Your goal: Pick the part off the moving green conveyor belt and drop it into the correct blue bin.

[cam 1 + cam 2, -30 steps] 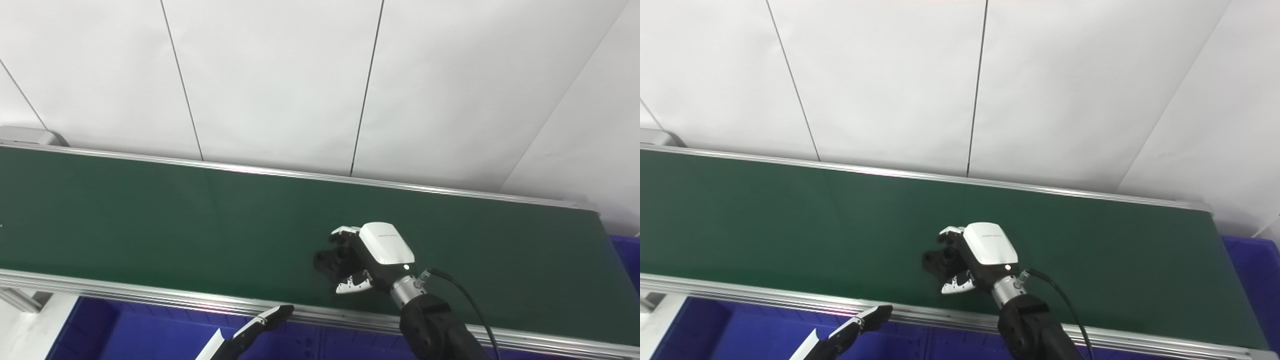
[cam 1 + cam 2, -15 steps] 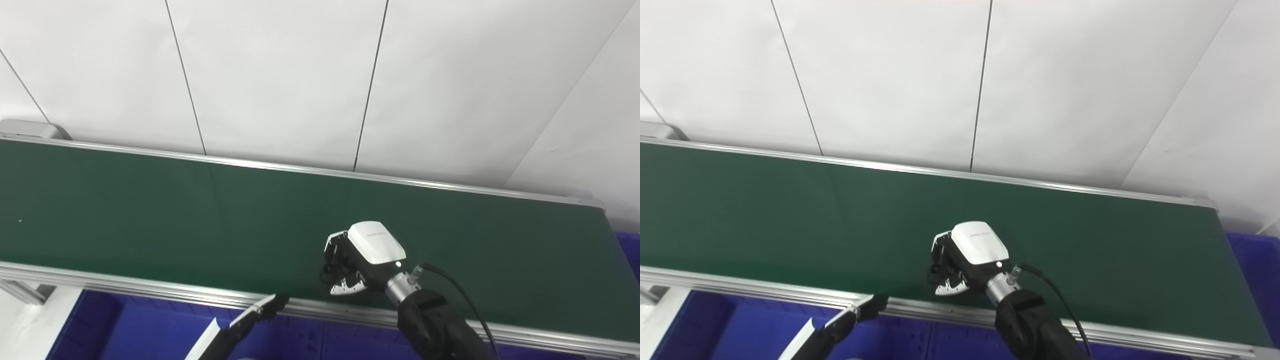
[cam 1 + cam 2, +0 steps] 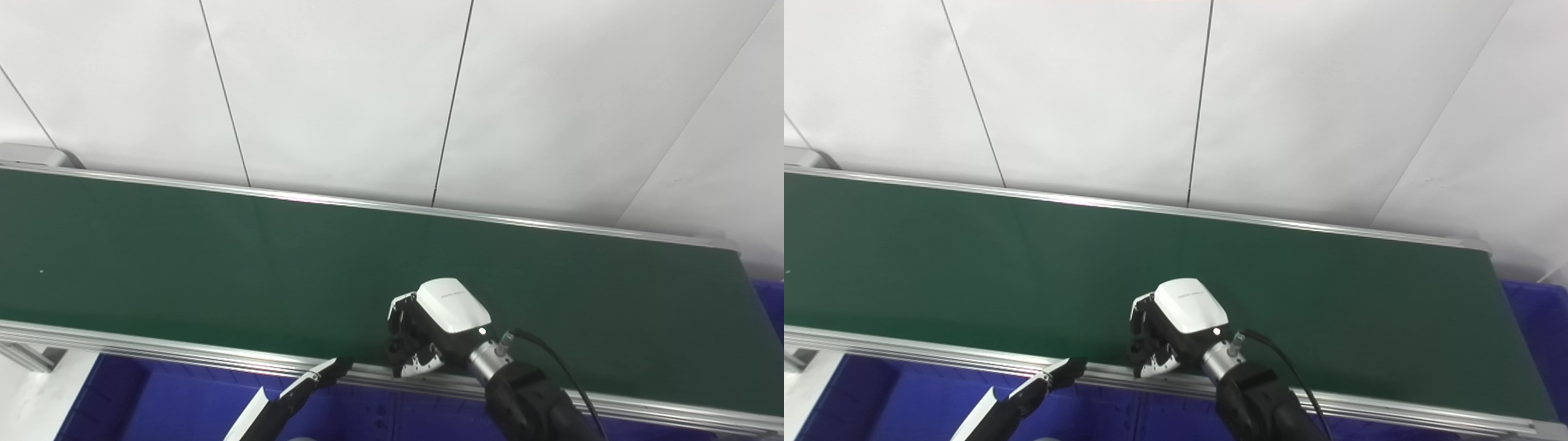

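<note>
From my station I saw the right hand sitting low over the near edge of the green conveyor belt, its white back plate facing up and its arm coming in from the bottom right with a black cable trailing off the wrist. Its fingers were curled tightly inward and down, and between them I could make out a dark shape that I took to be the part, held in the hand right at the belt's near aluminium rail; it was black against black fingers, so I could not read its form or tell how firmly it was gripped. The white-tipped thumb pressed in from below, just above the rail. The left hand showed only as a slim dark tip with a white forearm panel behind it, rising from the bottom edge and reaching to the same near rail, a little to the left of the right hand and apart from it; so little of it was in view that I could not tell whether its fingers were spread or closed. Below the rail, a blue bin filled the lower left of both views, and a second strip of blue bin showed past the belt's right end. Behind the belt stood a white panelled wall.
</note>
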`<state>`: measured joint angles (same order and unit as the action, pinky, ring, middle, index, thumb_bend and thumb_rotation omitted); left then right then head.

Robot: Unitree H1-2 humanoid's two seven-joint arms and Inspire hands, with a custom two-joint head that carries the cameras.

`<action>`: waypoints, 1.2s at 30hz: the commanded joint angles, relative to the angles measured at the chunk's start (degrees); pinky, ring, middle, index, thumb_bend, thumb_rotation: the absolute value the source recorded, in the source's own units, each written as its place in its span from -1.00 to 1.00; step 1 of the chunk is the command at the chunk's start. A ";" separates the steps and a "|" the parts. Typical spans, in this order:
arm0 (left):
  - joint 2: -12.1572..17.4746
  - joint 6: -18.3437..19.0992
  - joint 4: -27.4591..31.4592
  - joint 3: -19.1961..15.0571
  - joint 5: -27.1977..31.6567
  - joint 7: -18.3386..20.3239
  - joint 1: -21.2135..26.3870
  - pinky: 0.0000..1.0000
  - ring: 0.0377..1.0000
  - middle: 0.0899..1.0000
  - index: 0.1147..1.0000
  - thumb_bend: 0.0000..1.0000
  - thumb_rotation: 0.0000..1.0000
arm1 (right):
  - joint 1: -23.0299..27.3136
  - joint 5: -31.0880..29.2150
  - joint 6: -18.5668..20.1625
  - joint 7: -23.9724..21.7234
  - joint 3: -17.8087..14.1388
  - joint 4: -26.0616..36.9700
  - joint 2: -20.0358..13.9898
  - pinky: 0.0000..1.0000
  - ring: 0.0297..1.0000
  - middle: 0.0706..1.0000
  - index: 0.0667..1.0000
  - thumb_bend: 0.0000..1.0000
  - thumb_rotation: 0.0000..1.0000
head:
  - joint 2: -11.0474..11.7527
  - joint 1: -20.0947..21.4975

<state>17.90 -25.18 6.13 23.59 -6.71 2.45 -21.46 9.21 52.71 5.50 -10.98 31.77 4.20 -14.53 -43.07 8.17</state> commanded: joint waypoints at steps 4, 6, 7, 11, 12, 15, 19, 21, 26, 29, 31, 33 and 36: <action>-0.19 -1.73 1.50 -0.32 -0.37 0.07 -0.22 0.74 0.76 0.77 0.73 0.63 -0.22 | 0.00 -2.00 -2.00 2.06 -3.24 6.72 0.61 -0.52 -0.42 -0.12 -0.09 0.05 -1.00 | -0.06 -0.15; -0.26 -1.73 1.60 -0.33 -0.10 0.21 -0.29 0.72 0.76 0.77 0.73 0.62 -0.24 | -0.73 -2.67 -2.01 2.61 -4.54 9.06 0.80 -0.58 -0.47 -0.13 -0.09 0.05 -1.00 | -0.16 -0.13; -0.27 -1.74 1.62 -0.35 -0.15 0.22 -0.34 0.73 0.75 0.76 0.73 0.63 -0.23 | -1.03 -2.77 -1.91 2.70 -5.05 10.06 0.85 -0.57 -0.47 -0.13 -0.09 0.05 -1.00 | -0.17 -0.15; -0.13 -1.73 1.72 -0.44 -1.29 -0.36 -0.49 0.70 0.73 0.75 0.73 0.64 -0.19 | -3.06 -3.28 -1.36 3.03 -7.54 14.68 1.21 -0.59 -0.49 -0.13 -0.09 0.05 -1.00 | -0.42 -0.29; -0.13 -1.73 1.77 -0.45 -1.28 -0.33 -0.52 0.70 0.73 0.75 0.73 0.64 -0.19 | -3.77 -3.74 -2.01 3.56 -8.23 15.90 1.09 -0.60 -0.49 -0.13 -0.09 0.05 -1.00 | -0.44 -0.37; -0.16 -1.70 1.98 -0.62 -1.09 0.00 -0.68 0.76 0.74 0.75 0.72 0.64 -0.19 | -5.37 -4.81 -3.23 4.34 -9.57 18.22 0.80 -0.61 -0.54 -0.14 -0.09 0.05 -1.00 | -0.48 -0.31; -0.15 -1.67 2.38 -0.96 -1.08 0.28 -1.05 0.81 0.76 0.75 0.71 0.63 -0.20 | -7.60 -4.69 -3.71 4.57 -10.55 19.95 0.07 -0.58 -0.49 -0.13 -0.09 0.05 -1.00 | -0.74 -0.50; -0.08 -1.69 2.54 -0.95 -0.99 0.29 -1.09 0.79 0.76 0.75 0.72 0.63 -0.22 | -8.64 -5.10 -3.67 4.69 -11.06 20.43 -0.08 -0.58 -0.50 -0.13 -0.09 0.05 -1.00 | -0.93 -0.55; 0.19 -1.69 3.01 -1.06 -0.47 0.75 -1.30 0.73 0.75 0.76 0.73 0.63 -0.23 | -12.21 -6.76 -3.74 5.80 -12.61 21.83 0.37 -0.61 -0.54 -0.14 -0.09 0.05 -1.00 | -1.77 -0.23; 0.08 -1.72 3.40 -1.50 -0.01 1.25 -1.72 0.76 0.77 0.77 0.74 0.65 -0.21 | -14.98 -6.87 -4.04 6.69 -13.09 23.62 0.44 -0.63 -0.55 -0.14 -0.09 0.05 -1.00 | -2.32 0.06; -0.07 -1.73 3.61 -1.79 0.57 1.81 -1.96 0.76 0.77 0.77 0.74 0.65 -0.21 | -17.10 -7.33 -4.56 7.34 -13.27 24.83 0.39 -0.66 -0.59 -0.14 -0.09 0.05 -1.00 | -2.67 0.22; -0.04 -1.72 3.94 -2.03 0.76 2.29 -2.02 0.76 0.78 0.78 0.75 0.66 -0.20 | -19.26 -7.67 -4.61 7.35 -13.42 26.15 0.39 -0.63 -0.56 -0.14 -0.09 0.05 -1.00 | -3.37 0.50; -0.11 -1.71 4.59 -2.57 1.36 3.26 -2.09 0.76 0.78 0.78 0.75 0.65 -0.20 | -22.41 -7.90 -3.74 6.28 -13.82 28.14 0.68 -0.61 -0.54 -0.14 -0.09 0.05 -1.00 | -4.74 0.82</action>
<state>17.35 -25.18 8.83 21.27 -6.17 5.08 -23.43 -12.61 45.44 3.59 -5.32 18.61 29.64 -14.33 -47.72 9.05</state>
